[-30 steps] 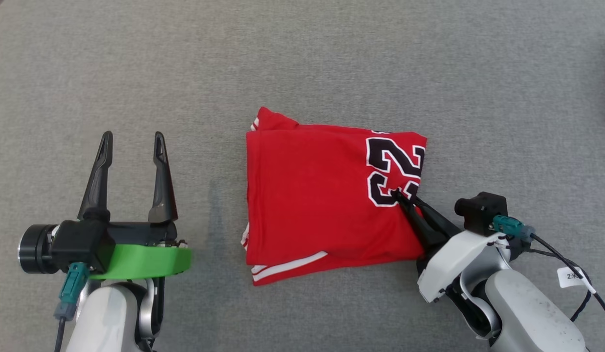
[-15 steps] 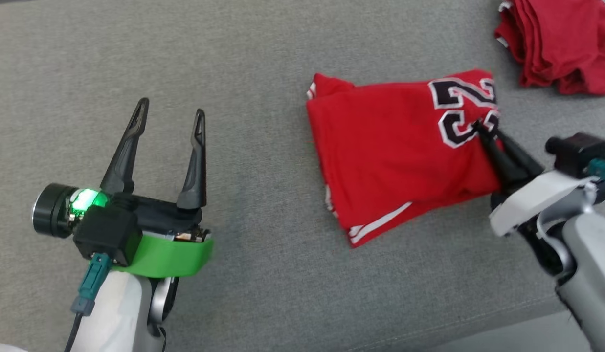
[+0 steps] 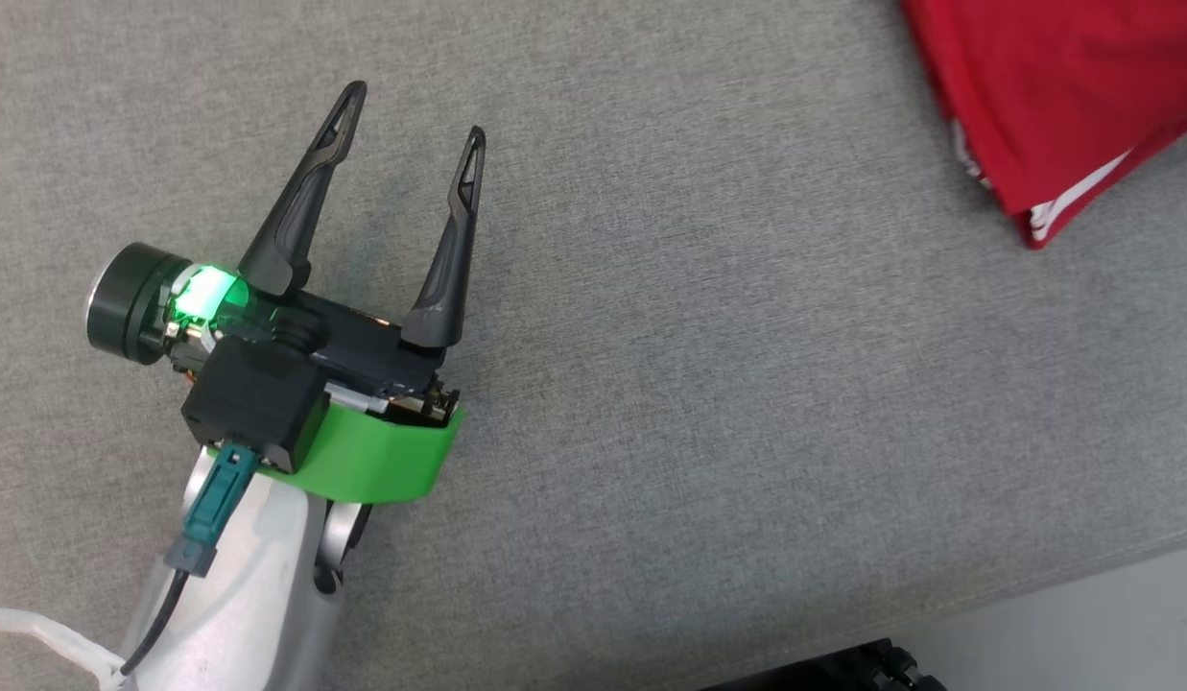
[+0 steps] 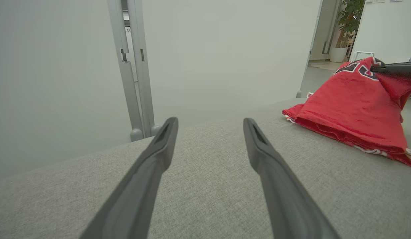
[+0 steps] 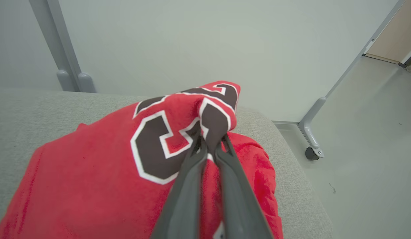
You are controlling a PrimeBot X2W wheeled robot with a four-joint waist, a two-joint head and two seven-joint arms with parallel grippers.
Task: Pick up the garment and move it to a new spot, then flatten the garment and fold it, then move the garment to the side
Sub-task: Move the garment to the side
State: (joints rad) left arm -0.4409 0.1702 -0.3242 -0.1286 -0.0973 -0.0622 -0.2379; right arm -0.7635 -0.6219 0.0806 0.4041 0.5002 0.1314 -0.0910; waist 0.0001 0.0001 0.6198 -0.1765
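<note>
Jaws on the right gripper stand almost together, clamped on a pinch of the red garment. The pinch sits right at the black, white-edged numeral. In the right wrist view I see the cloth bunched up and folded over the fingertips.

Jaws on the left gripper stand wide, with nothing between them. Under them there is only the grey cushion.

Garment, head view: one corner with white stripes at the hem shows at the upper right edge. It is well apart from the left gripper, which sits left of centre with its fingers pointing up and slightly right.

Garment, left wrist view: it lies off to the right of the open fingers and further away than their tips. Its lower edge rests on the cushion. Its numbered end is lifted where a dark finger of the right gripper comes in from the right edge. The cloth slopes down from that grip to the cushion surface.

Garment, right wrist view: most of it spreads left and below the grip, near the right end of the cushion. Past that end I see pale floor and a castor under a partition post.

The green light on the left wrist is lit.
</note>
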